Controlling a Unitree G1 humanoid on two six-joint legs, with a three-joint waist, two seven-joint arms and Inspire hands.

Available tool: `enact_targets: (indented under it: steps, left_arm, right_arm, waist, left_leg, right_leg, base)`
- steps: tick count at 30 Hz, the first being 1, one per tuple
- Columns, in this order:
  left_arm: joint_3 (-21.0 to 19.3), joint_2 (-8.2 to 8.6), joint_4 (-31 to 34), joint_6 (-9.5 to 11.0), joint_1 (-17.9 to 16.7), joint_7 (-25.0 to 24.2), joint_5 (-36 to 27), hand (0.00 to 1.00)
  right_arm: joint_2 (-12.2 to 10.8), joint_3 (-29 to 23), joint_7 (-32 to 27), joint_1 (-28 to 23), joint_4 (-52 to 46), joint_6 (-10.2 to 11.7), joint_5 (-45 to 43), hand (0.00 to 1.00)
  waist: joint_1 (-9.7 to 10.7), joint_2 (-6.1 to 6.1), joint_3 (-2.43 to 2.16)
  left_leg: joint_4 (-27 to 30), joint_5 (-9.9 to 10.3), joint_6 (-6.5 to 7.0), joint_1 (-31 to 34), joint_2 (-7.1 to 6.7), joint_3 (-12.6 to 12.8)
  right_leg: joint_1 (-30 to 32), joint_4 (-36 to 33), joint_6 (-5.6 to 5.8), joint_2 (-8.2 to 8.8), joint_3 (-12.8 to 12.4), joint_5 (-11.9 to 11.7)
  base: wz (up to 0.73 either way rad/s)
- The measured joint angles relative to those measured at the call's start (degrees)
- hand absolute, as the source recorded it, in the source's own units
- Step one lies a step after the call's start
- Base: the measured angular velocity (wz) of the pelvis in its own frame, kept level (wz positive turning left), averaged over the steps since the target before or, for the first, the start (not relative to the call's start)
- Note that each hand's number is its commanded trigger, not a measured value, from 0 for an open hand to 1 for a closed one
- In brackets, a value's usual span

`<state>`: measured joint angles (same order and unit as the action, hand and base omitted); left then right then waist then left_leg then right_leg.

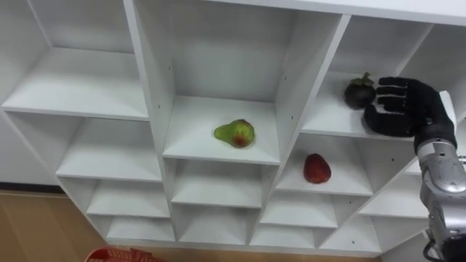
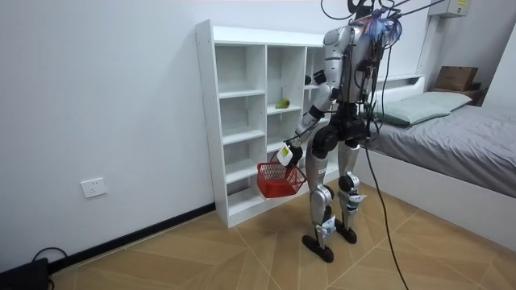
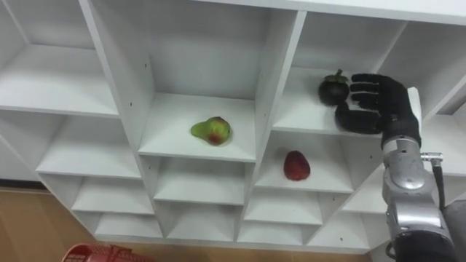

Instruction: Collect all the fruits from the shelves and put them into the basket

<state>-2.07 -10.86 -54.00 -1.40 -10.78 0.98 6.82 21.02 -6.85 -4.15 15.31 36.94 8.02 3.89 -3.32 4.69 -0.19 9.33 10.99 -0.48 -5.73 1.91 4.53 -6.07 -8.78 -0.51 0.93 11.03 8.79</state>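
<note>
Closest of all, a red basket shows its rim at the lower left edge of the eye views. In the room view it hangs from the left hand, whose fingers are hooked round its handle, low beside the robot's thigh. The robot stands upright facing a white shelf unit set against the wall, with a wall socket off to the room view's left and a bed to its right.

In the middle column of the shelf unit a green fruit with a reddish blush lies on its side. Its long axis runs left to right along the board, and the narrower end seems to point left. An upright divider separates it from the right column.

One shelf lower in that right column sits a red fruit, a little taller than wide in the view.

Above it, about midway back on its board, rests a dark fruit. It is round, so it shows no long axis, and its leafy cap points up.

Just beside it on the right, inside the same compartment, is the right hand. Its fingers are spread and nearly straight and reach toward the fruit, with the thumb lower down. The fingertips are at the fruit's side but are not wrapped round it. Nothing lies between the hand and the fruit.
</note>
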Motion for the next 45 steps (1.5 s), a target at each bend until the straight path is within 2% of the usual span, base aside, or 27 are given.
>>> enact_targets:
  steps: [14, 15, 16, 17, 18, 34, 45]
  left_arm:
    - [0.07, 0.01, 0.00, 0.01, -0.15, 1.50, -0.52, 1.00]
    - [0.08, 0.01, -0.01, 0.01, -0.16, 1.79, -0.52, 1.00]
    - [0.08, 0.01, -0.01, 0.01, -0.16, 1.98, -0.52, 1.00]
    - [0.08, 0.01, -0.01, 0.01, -0.17, 2.28, -0.53, 1.00]
    - [0.08, 0.00, -0.01, 0.01, -0.17, 2.34, -0.57, 1.00]
    - [0.13, -0.30, 0.12, 0.01, 0.29, 2.08, -0.48, 1.00]
    - [0.04, -0.28, 1.15, 0.01, 0.39, 0.52, 0.06, 1.00]
  right_arm:
    - [-0.31, 1.19, 1.87, -0.03, 0.59, -0.47, 0.28, 1.00]
    - [-0.31, 1.20, 1.87, -0.26, 0.50, -0.41, 0.28, 0.96]
    - [-0.31, 1.20, 1.87, -0.35, 0.47, -0.39, 0.28, 0.74]
    - [-0.30, 1.20, 1.88, -0.45, 0.45, -0.39, 0.28, 0.33]
    - [-0.31, 1.30, 1.88, -0.52, 0.47, -0.39, 0.26, 0.00]
    - [-0.31, 1.62, 1.56, -0.61, -0.44, 0.08, 0.06, 0.00]
    - [-0.48, 1.79, -0.23, -0.64, -5.19, -2.75, -2.32, 0.00]
  waist:
    - [0.12, 0.12, -0.07]
    - [0.10, 0.12, -0.07]
    - [0.09, 0.12, -0.07]
    - [0.08, 0.12, -0.07]
    - [0.08, 0.11, -0.06]
    - [0.03, 0.02, -0.11]
    - [0.06, -0.39, -0.19]
  left_leg:
    - [-0.08, 0.00, -0.01, 0.02, -0.05, -0.01]
    - [0.00, 0.00, -0.01, 0.01, -0.05, -0.01]
    - [0.03, 0.00, -0.01, 0.01, -0.05, -0.01]
    - [0.03, 0.00, -0.01, 0.01, -0.05, -0.01]
    - [0.03, 0.00, -0.01, 0.02, -0.04, -0.02]
    - [0.60, 0.01, 0.00, 0.13, -0.09, 0.09]
    - [0.18, -0.01, 0.02, 0.63, -0.10, 0.64]
  right_leg:
    - [0.02, 0.01, 0.00, 0.02, 0.02, 0.00]
    - [-0.04, 0.00, -0.01, 0.02, 0.02, -0.01]
    - [-0.06, 0.00, -0.01, 0.02, 0.02, -0.01]
    - [-0.10, -0.01, -0.02, 0.03, 0.02, -0.01]
    - [-0.17, -0.01, -0.03, 0.02, 0.01, -0.02]
    - [0.57, 0.15, -0.13, 0.03, -0.18, -0.08]
    - [1.01, 0.02, -0.12, 0.00, -0.85, -0.07]
  base:
    - [0.00]
    - [0.00]
    - [0.00]
    - [0.00]
    - [0.00]
    - [0.00]
    - [-0.02]
